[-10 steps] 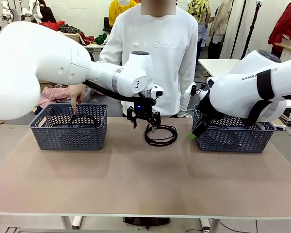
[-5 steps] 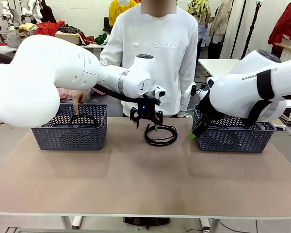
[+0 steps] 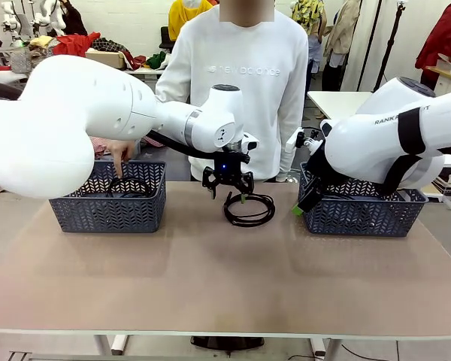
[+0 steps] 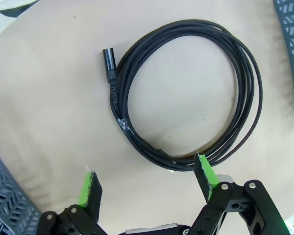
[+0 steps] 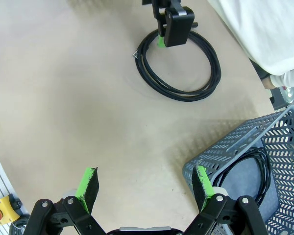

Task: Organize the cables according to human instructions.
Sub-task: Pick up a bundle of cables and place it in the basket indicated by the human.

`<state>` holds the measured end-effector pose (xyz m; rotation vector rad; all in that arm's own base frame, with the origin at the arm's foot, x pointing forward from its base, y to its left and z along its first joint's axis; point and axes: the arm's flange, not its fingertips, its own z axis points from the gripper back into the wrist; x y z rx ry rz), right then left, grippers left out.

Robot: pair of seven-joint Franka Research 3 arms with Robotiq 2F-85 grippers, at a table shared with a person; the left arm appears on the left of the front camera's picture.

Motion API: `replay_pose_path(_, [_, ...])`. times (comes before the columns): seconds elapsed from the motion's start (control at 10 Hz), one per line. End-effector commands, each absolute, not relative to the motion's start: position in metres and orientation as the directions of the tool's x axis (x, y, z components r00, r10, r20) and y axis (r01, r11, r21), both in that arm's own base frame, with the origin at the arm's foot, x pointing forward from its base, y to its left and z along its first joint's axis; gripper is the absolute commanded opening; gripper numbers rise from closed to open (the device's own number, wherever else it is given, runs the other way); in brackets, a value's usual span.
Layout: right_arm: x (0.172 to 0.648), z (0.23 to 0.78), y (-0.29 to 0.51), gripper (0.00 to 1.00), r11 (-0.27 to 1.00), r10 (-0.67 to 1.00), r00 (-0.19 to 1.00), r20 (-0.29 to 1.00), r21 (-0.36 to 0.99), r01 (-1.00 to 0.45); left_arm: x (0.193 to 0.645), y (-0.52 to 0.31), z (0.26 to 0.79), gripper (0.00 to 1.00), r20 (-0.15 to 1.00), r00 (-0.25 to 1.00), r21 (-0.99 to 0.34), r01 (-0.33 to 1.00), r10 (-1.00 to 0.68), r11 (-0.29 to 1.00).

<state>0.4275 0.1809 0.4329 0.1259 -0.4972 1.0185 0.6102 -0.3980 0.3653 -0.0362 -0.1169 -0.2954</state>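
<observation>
Black cord lies coiled on the tan table (image 3: 210,278) at its far middle: a cable (image 3: 249,209) in a flat loop. From the front, the left gripper (image 3: 229,192) hangs just above the loop's near-left edge, fingers pointing down. Two grey baskets stand at the far side. In the left basket (image 3: 107,197) a second coil (image 3: 128,186) rests, and the person's hand (image 3: 119,147) points a finger down at it. The right gripper (image 3: 298,207) sits just beside the right basket (image 3: 363,210), at its left wall.

Left wrist view: the left gripper (image 4: 149,177) has its jaws spread wide, nothing between them. The cable (image 4: 186,93) lies below on the table, a barrel plug (image 4: 109,57) at one end. One green pad (image 4: 205,172) sits over the loop's strands; whether it touches them I cannot tell.

Right wrist view: the right gripper (image 5: 144,185) is also spread wide and empty, above bare table and the corner of the right basket (image 5: 220,154). Inside that basket lies another coil (image 5: 252,171). Farther off, the left gripper (image 5: 174,24) stands over the cable (image 5: 179,66) on the table.
</observation>
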Motion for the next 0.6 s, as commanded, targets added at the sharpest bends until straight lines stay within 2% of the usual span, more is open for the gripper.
replay_pose_path(0.0, [0.428,0.434,0.181,1.00,0.525,0.788,0.420,0.450,-0.136,-0.840,0.610,-0.398,0.365,1.00,0.120,0.950,-0.018,0.292,-0.288,0.956])
replay_pose_path(0.5, [0.428,0.434,0.181,1.00,0.525,0.788,0.420,0.450,-0.136,-0.840,0.623,-0.399,0.347,1.00,0.128,0.984,-0.014,0.128,-0.125,0.992])
